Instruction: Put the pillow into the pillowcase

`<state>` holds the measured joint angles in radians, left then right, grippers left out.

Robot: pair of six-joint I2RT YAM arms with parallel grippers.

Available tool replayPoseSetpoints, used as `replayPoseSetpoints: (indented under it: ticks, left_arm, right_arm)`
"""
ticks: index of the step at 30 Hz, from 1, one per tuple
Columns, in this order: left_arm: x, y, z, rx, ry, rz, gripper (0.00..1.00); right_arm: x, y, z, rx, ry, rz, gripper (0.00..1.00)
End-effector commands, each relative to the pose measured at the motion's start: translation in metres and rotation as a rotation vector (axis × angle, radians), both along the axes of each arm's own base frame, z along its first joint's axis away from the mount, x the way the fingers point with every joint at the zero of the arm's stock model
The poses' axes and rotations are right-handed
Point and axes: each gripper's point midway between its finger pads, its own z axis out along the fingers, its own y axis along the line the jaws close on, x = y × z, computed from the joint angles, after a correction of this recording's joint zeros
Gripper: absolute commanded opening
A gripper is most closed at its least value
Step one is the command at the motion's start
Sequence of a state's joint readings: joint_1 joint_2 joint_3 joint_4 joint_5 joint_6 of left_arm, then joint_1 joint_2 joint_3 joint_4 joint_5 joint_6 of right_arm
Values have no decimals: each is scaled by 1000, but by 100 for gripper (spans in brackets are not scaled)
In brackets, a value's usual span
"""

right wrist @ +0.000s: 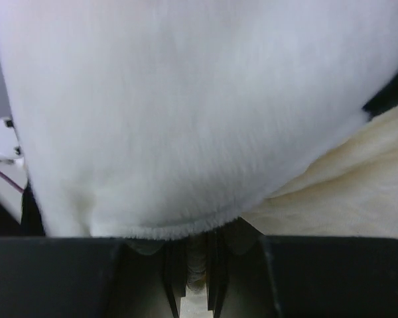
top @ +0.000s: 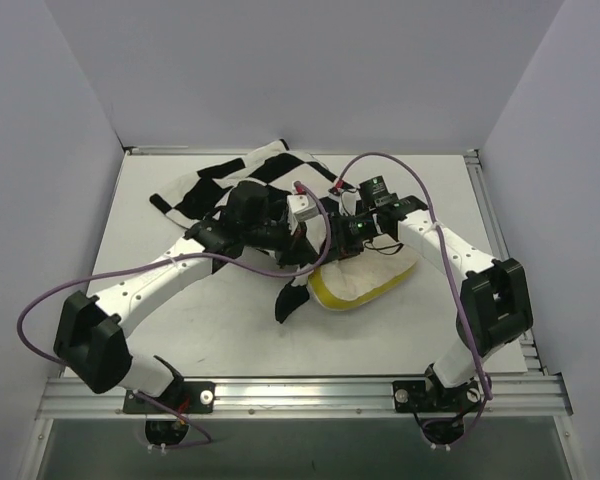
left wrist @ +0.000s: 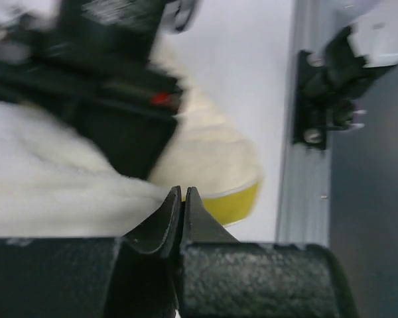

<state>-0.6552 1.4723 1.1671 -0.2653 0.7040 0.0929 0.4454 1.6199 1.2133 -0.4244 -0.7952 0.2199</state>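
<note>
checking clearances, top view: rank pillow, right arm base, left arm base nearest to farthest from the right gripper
1. pillow, mid-table, right beside the right gripper
2. right arm base, near right corner
3. left arm base, near left corner

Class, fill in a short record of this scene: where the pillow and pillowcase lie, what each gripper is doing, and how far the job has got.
pillow: cream, yellow edge towards the arms' bases, on the table
pillowcase: checkered, crumpled behind the pillow
left gripper: shut near the pillow's yellow edge; whether it pinches fabric cannot be told
right gripper: shut on a white fold of the pillowcase
progress: pillow's yellow end lies outside the pillowcase
</note>
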Motion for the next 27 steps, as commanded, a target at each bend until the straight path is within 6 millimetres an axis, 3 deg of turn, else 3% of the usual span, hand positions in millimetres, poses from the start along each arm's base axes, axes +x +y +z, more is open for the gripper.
replayPoseSetpoints:
  ticks: [1,2,4,6,7,8,9,11,12,13,15,16,19,23,25,26,27]
  left_arm:
    - [-90,-20,89,-242,104,-334,0]
    - [-97,-14,85,-232,121,-350,0]
    - [-97,3,52,-163,149,-326,0]
    - [-84,23,31,-121,147,-250,0]
    - [-85,34,9,-83,172,-234,1]
    - [-81,41,-1,-59,172,-214,6]
    - [-76,48,-9,-27,164,-188,20]
    - [-59,62,-10,-14,147,-139,39]
    - [-47,66,-7,-2,121,-97,53]
    - [-25,71,8,-7,77,-30,59]
    - [7,78,9,47,23,86,68]
    - [33,88,5,115,-46,191,72]
    - [85,106,-14,257,-148,352,78]
    - [143,118,-57,398,-123,466,80]
    - [155,114,-71,419,-108,456,80]
    - [157,108,-85,421,-73,428,76]
    - [161,100,-81,393,-67,408,69]
  right_arm:
    - [50,37,61,240,-72,-97,0]
    - [55,37,63,256,-63,-120,0]
    - [61,35,56,273,-47,-166,0]
    - [61,34,42,259,-38,-184,0]
    - [53,30,21,230,13,-194,0]
    - [54,30,13,229,14,-202,0]
    - [55,29,4,217,16,-216,0]
    - [45,25,-25,181,65,-224,0]
    - [45,23,-34,165,60,-230,0]
    - [42,22,-42,156,68,-230,0]
    - [34,21,-54,146,80,-229,0]
    - [32,21,-55,149,82,-226,0]
    - [28,21,-55,142,86,-206,0]
    - [20,18,-56,133,90,-191,0]
    - [17,18,-53,134,80,-178,0]
    - [15,17,-53,130,80,-172,0]
    - [15,18,-51,131,74,-167,0]
